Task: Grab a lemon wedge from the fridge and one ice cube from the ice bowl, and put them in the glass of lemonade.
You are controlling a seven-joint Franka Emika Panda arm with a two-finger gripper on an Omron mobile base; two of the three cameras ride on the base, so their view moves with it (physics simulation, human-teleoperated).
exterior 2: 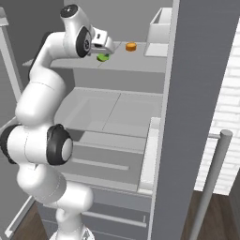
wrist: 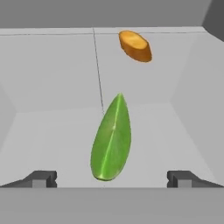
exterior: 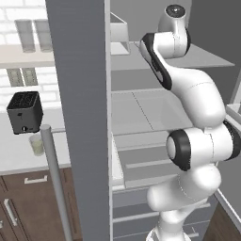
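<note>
Fingertips (wrist: 43, 178) are spread as wide as they go, one at each lower corner of the hand view, and nothing is held between them. The gripper (exterior 2: 104, 50) is reached into the open fridge (exterior 2: 140, 79) at the level of the upper shelf (exterior 2: 136, 63), so that the lemon wedge (wrist: 111, 140) lies centred in the gap between the jaws. The wedge is laid flat on the shelf floor with its long axis running away from the hand and its point toward the back wall; the jaws are therefore set across its narrow width, which is judged the sensible line for a pinch on so slim and pointed a piece. Contact is not yet made: grey shelf is seen on both sides between wedge and fingertips. An orange piece of food (wrist: 135, 45) is placed farther back and slightly to one side, well apart from the wedge, so it should not be disturbed by a closing grasp. The glass of lemonade (exterior: 36, 145) is left on the counter (exterior: 19, 155) below the toaster (exterior: 25, 112), beyond the fridge door (exterior: 80, 117), where it waits to receive the wedge. A careless closing could be expected to squirt the wedge forward.
</note>
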